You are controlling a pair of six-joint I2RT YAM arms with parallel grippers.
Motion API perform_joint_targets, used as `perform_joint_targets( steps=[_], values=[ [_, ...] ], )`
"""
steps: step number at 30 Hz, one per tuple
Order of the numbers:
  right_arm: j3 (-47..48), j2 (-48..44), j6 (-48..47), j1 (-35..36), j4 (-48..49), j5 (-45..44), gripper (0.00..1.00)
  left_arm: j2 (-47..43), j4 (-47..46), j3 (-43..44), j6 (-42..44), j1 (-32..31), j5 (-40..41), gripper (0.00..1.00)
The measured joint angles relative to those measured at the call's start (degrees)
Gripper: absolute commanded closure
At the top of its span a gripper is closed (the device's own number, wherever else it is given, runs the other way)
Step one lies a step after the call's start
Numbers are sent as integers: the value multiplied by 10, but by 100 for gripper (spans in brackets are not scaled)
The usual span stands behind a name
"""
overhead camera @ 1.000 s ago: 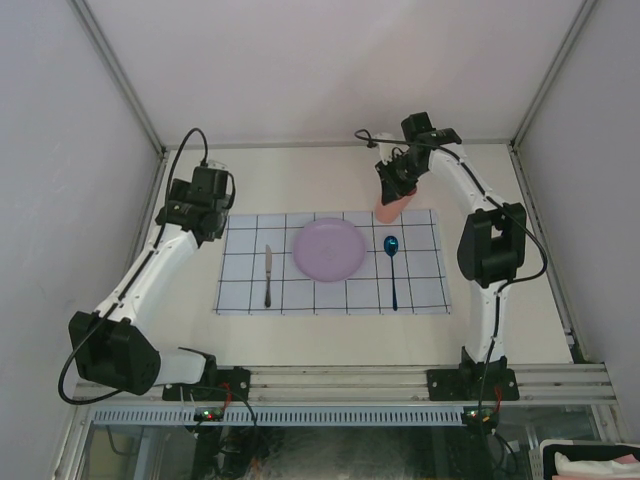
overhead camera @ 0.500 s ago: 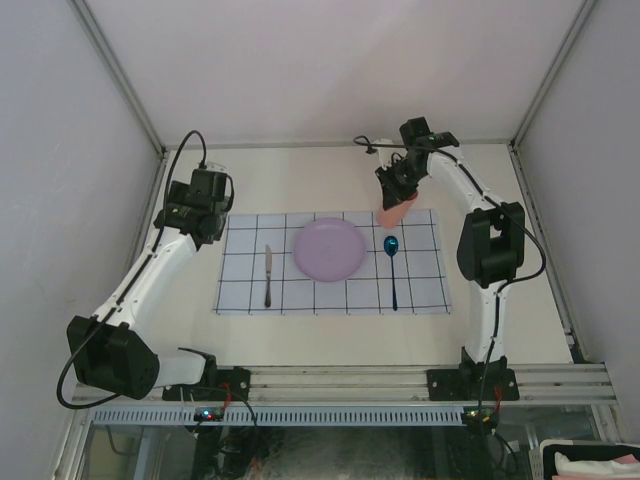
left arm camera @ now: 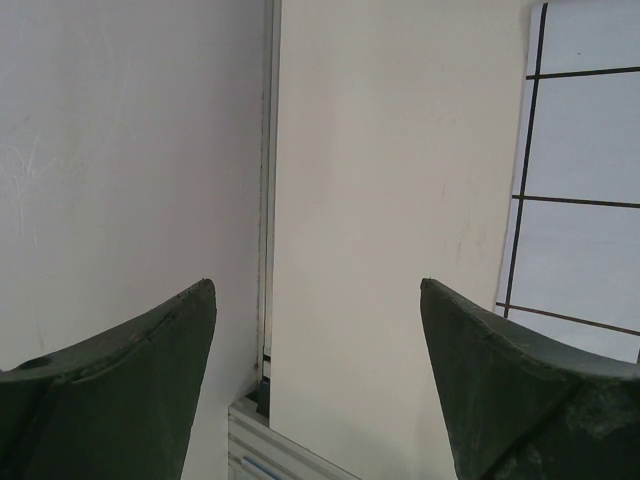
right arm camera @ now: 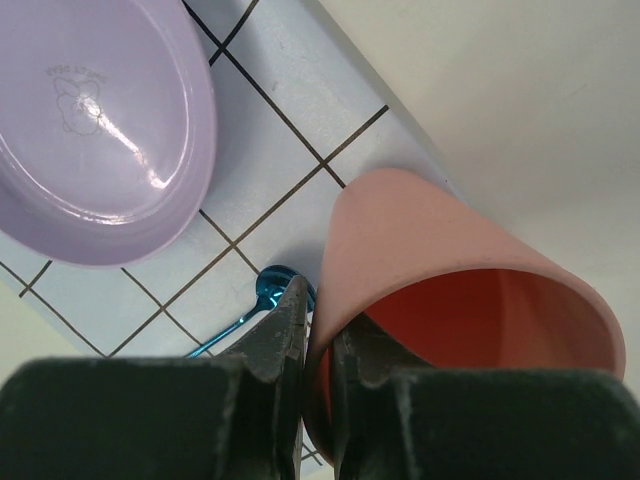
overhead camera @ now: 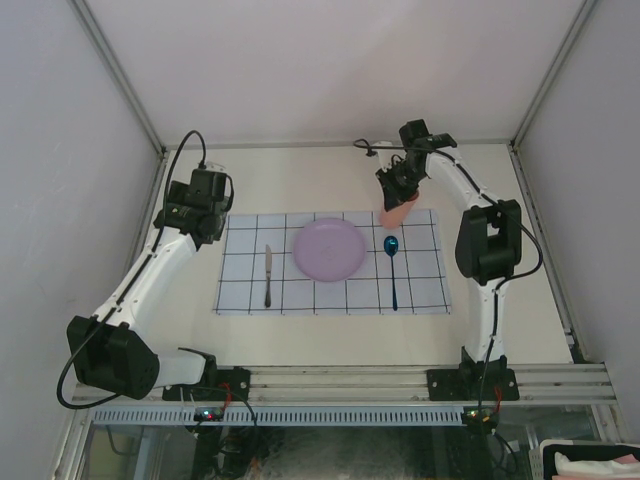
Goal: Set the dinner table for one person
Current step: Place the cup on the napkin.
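1. The right gripper (right arm camera: 322,340) pinches the wall of a pink cup (right arm camera: 430,260), one finger inside the rim and one outside. It holds the cup tilted over the far right corner of the gridded placemat (overhead camera: 420,285). Whether the cup's base touches the cloth cannot be told.
2. Letting go at this tilt is the main hazard. The cup would likely tip and roll toward the blue spoon (overhead camera: 392,265), whose bowl lies just beside it, or on toward the lilac plate (overhead camera: 328,249).
3. The cup hangs right at the placemat's edge. Set down there, its base may land half on cloth and half on bare tabletop, leaving it to stand unevenly.
4. The grip takes only one side of a thin wall. A quick wrist turn to bring the cup upright could let it swing or slip between the fingers.
5. On release, the inner finger could catch the rim as it lifts out and pull the cup over. A descent that drifts toward the robot could nudge the spoon out of line.
6. The left gripper (left arm camera: 315,290) is spread wide and empty above the dinner table (overhead camera: 300,180), beside the placemat's left edge and well apart from the knife (overhead camera: 268,272). It looks to pose little risk. The table lies beneath everything, bearing the placemat with the plate at centre, the knife on the left and the spoon on the right.
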State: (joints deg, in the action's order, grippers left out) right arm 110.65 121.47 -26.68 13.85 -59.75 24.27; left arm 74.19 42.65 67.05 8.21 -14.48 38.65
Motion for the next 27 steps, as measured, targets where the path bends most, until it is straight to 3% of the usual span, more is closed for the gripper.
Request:
perform_joint_targets(
  steps=[16, 22, 27],
  values=[
    [2, 12, -5, 1, 1, 3, 99, -1, 3, 0, 5, 1, 2, 14],
    [-11, 9, -3, 8, 11, 12, 84, -1, 3, 0, 5, 1, 2, 14],
    [-38, 2, -3, 19, 26, 18, 76, -2, 3, 0, 5, 2, 2, 14]
  ],
)
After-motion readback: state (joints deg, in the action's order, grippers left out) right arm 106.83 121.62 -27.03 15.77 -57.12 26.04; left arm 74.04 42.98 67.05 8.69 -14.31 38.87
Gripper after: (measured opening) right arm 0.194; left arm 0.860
